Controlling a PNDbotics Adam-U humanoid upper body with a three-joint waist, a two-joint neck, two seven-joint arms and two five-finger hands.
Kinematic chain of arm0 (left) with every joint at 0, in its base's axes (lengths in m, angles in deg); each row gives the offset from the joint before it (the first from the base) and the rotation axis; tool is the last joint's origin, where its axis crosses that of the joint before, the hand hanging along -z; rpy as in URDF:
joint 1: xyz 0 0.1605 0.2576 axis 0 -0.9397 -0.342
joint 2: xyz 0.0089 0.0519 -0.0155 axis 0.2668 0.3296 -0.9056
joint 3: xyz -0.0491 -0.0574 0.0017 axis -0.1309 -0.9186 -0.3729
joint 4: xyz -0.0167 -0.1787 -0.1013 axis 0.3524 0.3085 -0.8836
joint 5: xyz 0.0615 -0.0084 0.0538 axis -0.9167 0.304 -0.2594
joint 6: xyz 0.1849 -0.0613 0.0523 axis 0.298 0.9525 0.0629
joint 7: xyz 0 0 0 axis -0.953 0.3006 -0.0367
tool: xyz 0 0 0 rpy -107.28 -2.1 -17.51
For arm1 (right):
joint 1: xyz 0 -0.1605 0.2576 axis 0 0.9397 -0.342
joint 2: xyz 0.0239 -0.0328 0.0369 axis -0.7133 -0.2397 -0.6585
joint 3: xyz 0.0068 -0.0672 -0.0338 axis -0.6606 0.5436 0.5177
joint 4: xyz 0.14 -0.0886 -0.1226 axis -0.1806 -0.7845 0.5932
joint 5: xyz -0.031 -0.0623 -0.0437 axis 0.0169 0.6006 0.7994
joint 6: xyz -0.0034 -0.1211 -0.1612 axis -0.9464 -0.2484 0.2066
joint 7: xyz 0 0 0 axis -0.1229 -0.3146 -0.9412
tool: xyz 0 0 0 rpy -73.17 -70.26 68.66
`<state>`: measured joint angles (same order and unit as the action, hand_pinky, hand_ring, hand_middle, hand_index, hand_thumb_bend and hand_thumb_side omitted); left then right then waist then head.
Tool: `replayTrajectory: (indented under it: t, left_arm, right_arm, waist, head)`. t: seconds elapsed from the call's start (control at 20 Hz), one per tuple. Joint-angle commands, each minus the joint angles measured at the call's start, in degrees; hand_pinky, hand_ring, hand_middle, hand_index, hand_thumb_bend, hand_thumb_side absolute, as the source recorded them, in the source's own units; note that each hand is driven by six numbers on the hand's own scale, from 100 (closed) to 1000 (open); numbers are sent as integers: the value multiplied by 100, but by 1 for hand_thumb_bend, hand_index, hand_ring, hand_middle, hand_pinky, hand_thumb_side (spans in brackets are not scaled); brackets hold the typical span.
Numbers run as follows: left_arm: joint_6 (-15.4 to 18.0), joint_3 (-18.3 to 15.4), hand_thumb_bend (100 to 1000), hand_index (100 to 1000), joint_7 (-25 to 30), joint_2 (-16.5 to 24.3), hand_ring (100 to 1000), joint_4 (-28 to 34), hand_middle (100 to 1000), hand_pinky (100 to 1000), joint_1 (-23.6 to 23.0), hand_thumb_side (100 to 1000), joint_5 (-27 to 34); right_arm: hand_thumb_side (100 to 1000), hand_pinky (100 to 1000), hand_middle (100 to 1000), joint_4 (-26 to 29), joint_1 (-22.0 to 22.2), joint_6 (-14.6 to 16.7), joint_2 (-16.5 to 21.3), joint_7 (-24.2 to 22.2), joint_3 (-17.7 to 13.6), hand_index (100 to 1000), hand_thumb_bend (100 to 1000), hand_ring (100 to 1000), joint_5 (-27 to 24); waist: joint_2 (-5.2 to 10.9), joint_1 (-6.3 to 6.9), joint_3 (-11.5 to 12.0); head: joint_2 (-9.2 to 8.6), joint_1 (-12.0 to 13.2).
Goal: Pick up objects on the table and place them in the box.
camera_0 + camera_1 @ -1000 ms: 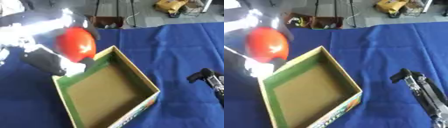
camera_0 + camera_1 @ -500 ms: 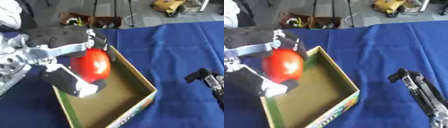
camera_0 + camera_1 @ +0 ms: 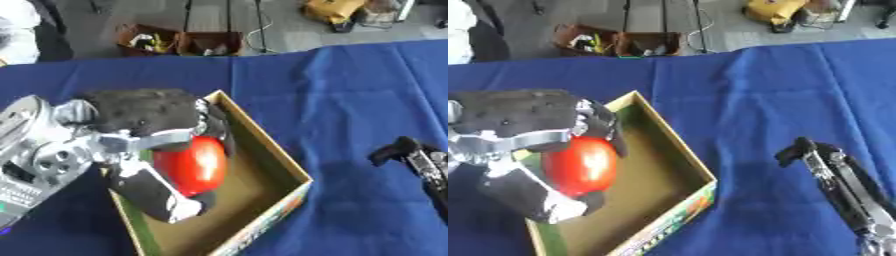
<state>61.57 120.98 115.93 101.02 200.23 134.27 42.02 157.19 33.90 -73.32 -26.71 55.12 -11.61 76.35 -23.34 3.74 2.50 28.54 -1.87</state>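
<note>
Red ball [image 3: 194, 165] clasped in the left hand [image 3: 144, 125], held over the open box [image 3: 271, 165], poised for release; right hand [image 3: 833, 170] idles, fingers bent.

The left hand [image 3: 144, 125] hides the box's [image 3: 271, 155] 9 o'clock wall; the right hand [image 3: 842, 180] runs off the 5 o'clock corner.
</note>
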Motion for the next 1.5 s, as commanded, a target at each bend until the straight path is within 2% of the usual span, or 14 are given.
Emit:
replayTrajectory:
  t: [0.05, 0.35, 0.55, 0.7, 0.8, 0.9, 1.05, 1.15, 1.2, 1.25, 1.4, 1.5]
  left_arm:
    - [15, 61, 100, 578, 119, 22, 622, -48, 715, 404, 74, 176, -112]
    - [110, 248, 100, 615, 103, -167, 631, -464, 719, 412, 63, 188, -338]
    - [194, 327, 100, 693, 44, -270, 667, -745, 739, 397, 50, 240, -389]
    - [382, 329, 100, 806, 100, -301, 715, -771, 725, 474, 67, 311, -439]
    - [515, 300, 100, 821, 188, -311, 738, -749, 744, 498, 69, 328, -476]
    - [642, 305, 101, 868, 332, -316, 814, -718, 811, 619, 65, 445, -476]
    - [830, 322, 185, 892, 493, -317, 888, -702, 856, 749, 47, 550, -422]
    - [914, 309, 253, 917, 510, -315, 944, -680, 889, 859, 48, 590, -422]
    - [944, 297, 284, 928, 512, -311, 957, -663, 896, 883, 51, 610, -445]
    - [970, 285, 360, 941, 514, -307, 978, -647, 899, 916, 53, 652, -472]
    - [1076, 207, 495, 954, 515, -298, 1000, -569, 893, 952, 64, 713, -627]
    - [1156, 154, 487, 945, 515, -296, 972, -530, 875, 912, 55, 716, -750]
  right_arm:
    - [1000, 881, 503, 58, -20, -5, 23, -1, -2, 616, 100, 699, 35]
    - [1000, 881, 503, 58, -20, 5, 17, -5, 1, 617, 100, 699, 38]
    - [1000, 881, 503, 58, -17, 7, 11, -8, 0, 617, 100, 700, 44]
    - [1000, 880, 503, 58, -13, 0, 5, -13, -2, 617, 100, 700, 49]
    - [1000, 880, 502, 58, -14, -4, -1, -16, -3, 617, 100, 700, 44]
    - [1000, 881, 502, 58, -13, -7, -5, -11, -11, 617, 100, 700, 40]
    - [1000, 881, 502, 58, -12, -15, -7, -9, -12, 617, 100, 700, 33]
    - [1000, 881, 502, 58, -8, -25, -10, -11, -14, 617, 100, 701, 34]
    - [1000, 881, 502, 58, -7, -29, -11, -15, -13, 616, 100, 701, 35]
    - [1000, 881, 502, 58, -8, -32, -12, -21, -10, 616, 100, 701, 34]
    - [1000, 881, 502, 58, -10, -34, -14, -31, -7, 616, 100, 701, 27]
    - [1000, 881, 502, 58, -12, -34, -12, -31, -8, 615, 100, 701, 20]
  waist:
    - [97, -16, -6]
    - [79, -25, -28]
    - [67, -31, -32]
    - [64, -37, -26]
    - [63, -41, -25]
    - [62, -41, -29]
    - [64, -40, -28]
    - [67, -38, -25]
    - [70, -36, -23]
    - [73, -34, -22]
    - [86, -34, -17]
    - [96, -37, -18]
  head:
    - [-20, 7]
    - [-6, 17]
    - [1, 12]
    - [13, -21]
    - [20, -34]
    - [28, -48]
    - [34, -60]
    - [35, -66]
    - [31, -66]
    - [29, -67]
    - [20, -71]
    - [18, -73]
